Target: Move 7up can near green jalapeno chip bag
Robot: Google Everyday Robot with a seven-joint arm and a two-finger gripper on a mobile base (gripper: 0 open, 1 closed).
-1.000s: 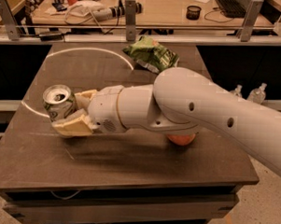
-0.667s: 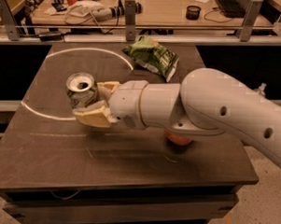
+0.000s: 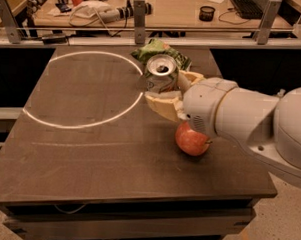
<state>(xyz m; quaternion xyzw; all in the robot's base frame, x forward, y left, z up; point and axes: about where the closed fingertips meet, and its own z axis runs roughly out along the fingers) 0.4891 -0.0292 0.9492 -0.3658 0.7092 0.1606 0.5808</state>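
Note:
The 7up can (image 3: 161,74), silver top with an open mouth, white and green side, is held between the cream fingers of my gripper (image 3: 167,87). It hangs above the table just in front of the green jalapeno chip bag (image 3: 152,48). The bag lies at the table's far edge and is partly hidden behind the can. My gripper is shut on the can. The white arm (image 3: 250,124) comes in from the right.
A red apple (image 3: 192,139) lies on the dark table (image 3: 89,154) just under the arm's wrist. A white circle line (image 3: 50,120) marks the table's left half. A desk with clutter and metal posts stands behind.
The gripper has carried the can from the table's left side to the right and back, up to the chip bag. The apple, earlier hidden by the arm, now shows.

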